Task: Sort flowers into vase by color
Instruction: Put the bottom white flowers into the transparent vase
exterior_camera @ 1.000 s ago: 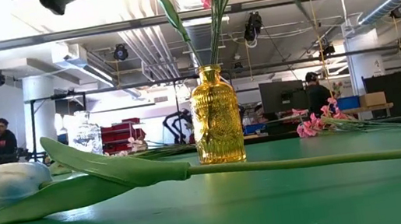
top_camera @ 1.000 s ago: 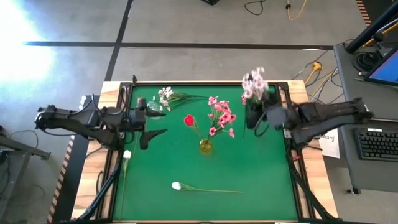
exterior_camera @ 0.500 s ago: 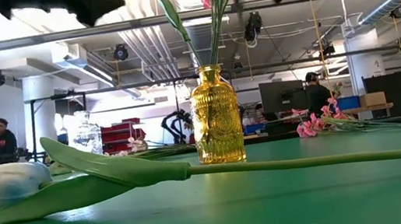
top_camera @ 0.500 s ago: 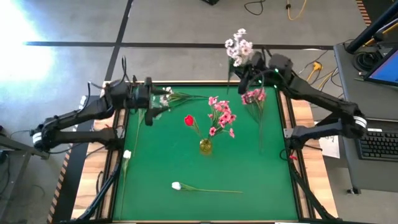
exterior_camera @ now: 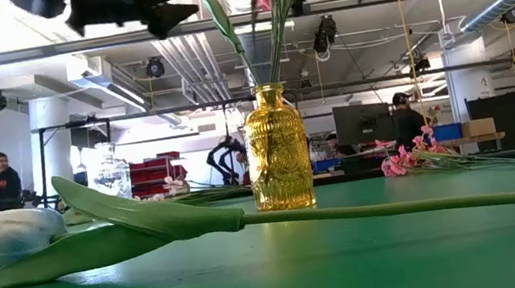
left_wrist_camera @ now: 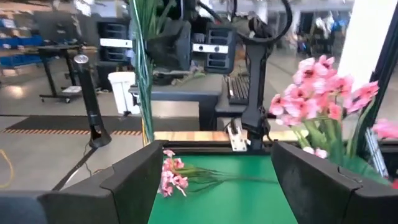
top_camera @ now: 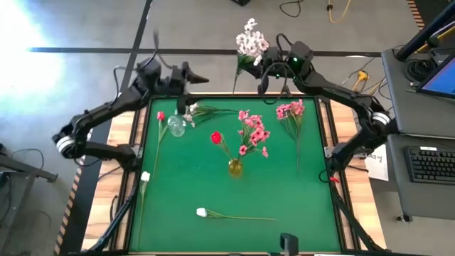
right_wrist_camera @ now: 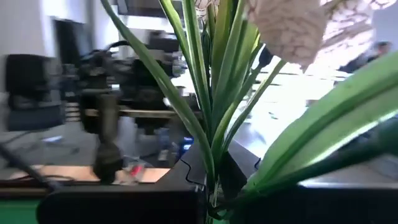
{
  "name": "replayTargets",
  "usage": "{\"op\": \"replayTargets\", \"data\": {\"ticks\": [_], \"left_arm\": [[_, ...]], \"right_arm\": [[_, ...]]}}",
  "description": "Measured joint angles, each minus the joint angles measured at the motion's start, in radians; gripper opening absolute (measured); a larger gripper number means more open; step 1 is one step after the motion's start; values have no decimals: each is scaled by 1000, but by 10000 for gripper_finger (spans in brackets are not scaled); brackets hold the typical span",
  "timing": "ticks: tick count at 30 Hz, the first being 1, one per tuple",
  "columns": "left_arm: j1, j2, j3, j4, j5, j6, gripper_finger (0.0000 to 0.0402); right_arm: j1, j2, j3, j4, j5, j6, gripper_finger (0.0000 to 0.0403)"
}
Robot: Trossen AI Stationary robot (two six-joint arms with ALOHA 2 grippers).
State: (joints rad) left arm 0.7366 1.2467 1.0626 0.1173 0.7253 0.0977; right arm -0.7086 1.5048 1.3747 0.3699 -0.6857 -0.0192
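The right pincer (top_camera: pixel 257 69) is clamping a pale blossom spray (top_camera: pixel 248 38) high behind the yellow vase (top_camera: pixel 234 168), lifting its stems clear; the left pincer (top_camera: pixel 190 77) is hanging wide, empty.

Flowers lay scattered over the table, some already upright in a vase.

A red tulip (top_camera: pixel 215 137) and a pink spray (top_camera: pixel 253 132) stood in the yellow vase (top_camera: pixel 234 168). A white tulip (top_camera: pixel 202 212) lay flat near the front edge, another (top_camera: pixel 145 176) at the left edge. A second pink spray (top_camera: pixel 290 110) lay right, small white blossoms (top_camera: pixel 188 109) at the back beside a clear vase (top_camera: pixel 175 126). A pale spray (top_camera: pixel 249 40) was raised above the back edge.
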Motion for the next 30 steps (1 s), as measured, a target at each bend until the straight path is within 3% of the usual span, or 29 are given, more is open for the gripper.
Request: {"op": "replayTargets", "data": {"ticks": [5,17,25,30], "left_arm": [[6,133,146,-65,1,50,286],[29,316,288,-46,10,29,286],[22,403,398,-50,183,-32,284],[9,426,432,-48,182,-37,267]], "right_arm": [[1,55,92,-5,-133,-1,18],[12,69,110,-13,-134,-76,18],[12,69,109,-13,-125,-111,18],[12,70,109,-13,-90,-127,18]]}}
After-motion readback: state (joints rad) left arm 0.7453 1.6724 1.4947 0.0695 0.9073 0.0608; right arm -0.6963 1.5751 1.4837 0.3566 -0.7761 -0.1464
